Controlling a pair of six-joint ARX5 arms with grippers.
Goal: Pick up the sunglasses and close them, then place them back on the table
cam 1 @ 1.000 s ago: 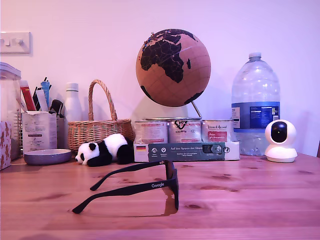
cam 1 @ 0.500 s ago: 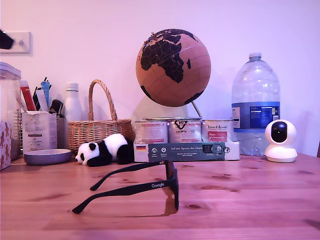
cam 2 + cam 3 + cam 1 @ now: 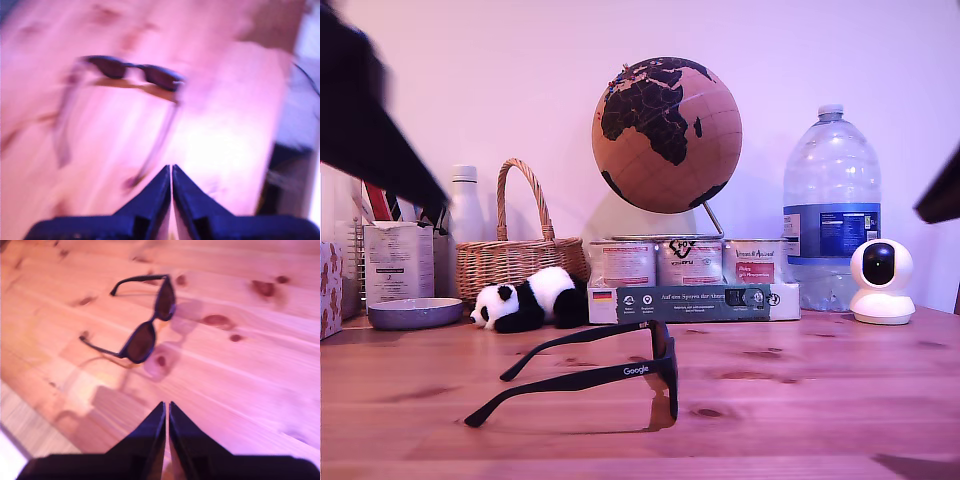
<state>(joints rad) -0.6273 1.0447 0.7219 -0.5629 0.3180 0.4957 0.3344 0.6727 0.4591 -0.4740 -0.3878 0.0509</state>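
The black sunglasses [image 3: 620, 375] stand unfolded on the wooden table [image 3: 820, 400], lenses down toward the exterior view's right, temples reaching to that view's left. My first gripper [image 3: 171, 167] is shut and empty, hovering above the table [image 3: 100, 140] behind the temple tips of the blurred sunglasses [image 3: 135, 72]. My second gripper [image 3: 166, 404] is also shut and empty, high over the table [image 3: 250, 370] and facing the lens front of the sunglasses [image 3: 142, 337]. Neither gripper touches them. In the exterior view, blurred dark arm parts show at the upper left [image 3: 370, 110] and the right edge [image 3: 942, 195].
Along the wall stand a cork globe [image 3: 666, 135] on a box of cans [image 3: 690, 290], a wicker basket [image 3: 515, 260], a toy panda [image 3: 530, 298], a large water bottle [image 3: 831, 200], a white camera [image 3: 880, 280], a bowl [image 3: 415, 313] and a pen holder [image 3: 398, 260].
Dark arm shapes have swung into the exterior view, a large one at its upper left and a smaller one at its right edge. The sunglasses have not moved.
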